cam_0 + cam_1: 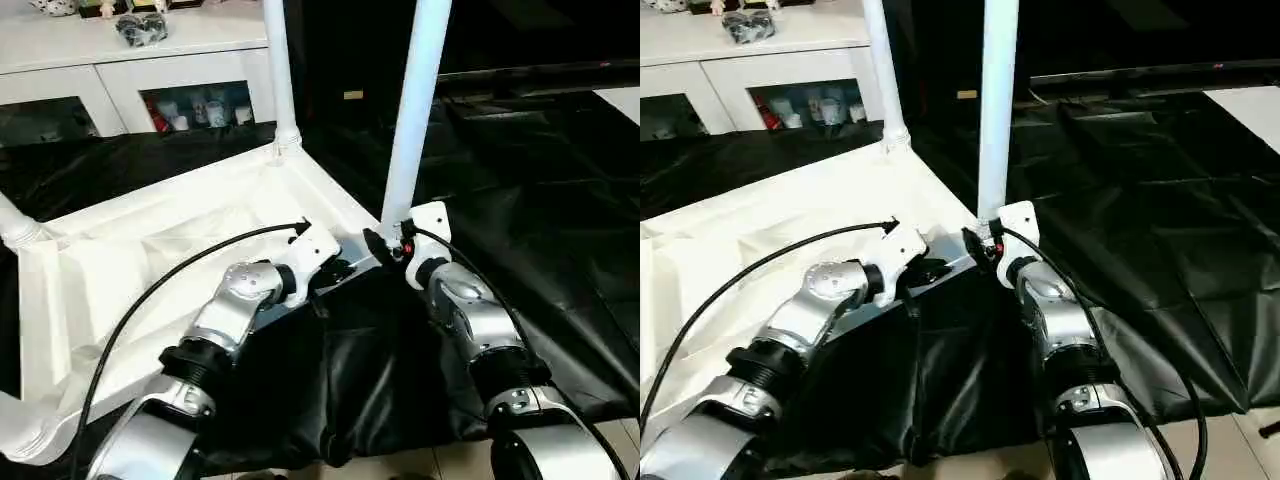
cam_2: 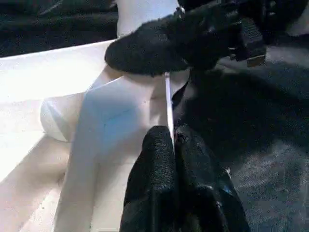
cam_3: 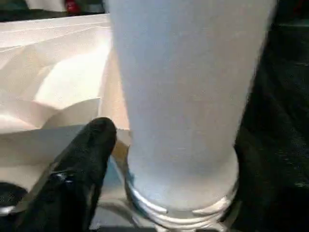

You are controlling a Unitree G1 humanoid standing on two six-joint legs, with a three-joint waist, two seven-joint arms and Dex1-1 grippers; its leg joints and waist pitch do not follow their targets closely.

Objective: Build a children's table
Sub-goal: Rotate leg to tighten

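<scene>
Silver forearms frame our work. We see the left gripper (image 2: 173,145) shut on the rim of the upturned tabletop (image 1: 150,240), which lies on black sheeting (image 1: 540,200). Our right gripper (image 1: 385,248) stands at the near leg's (image 1: 410,120) base, its jaws spread, gripping nothing. Threads show at that socket: if the leg is not fully seated, a nudge may tilt it.

Upturned white tabletop (image 1: 150,240), apparently socketed upright legs (image 1: 415,110)
</scene>
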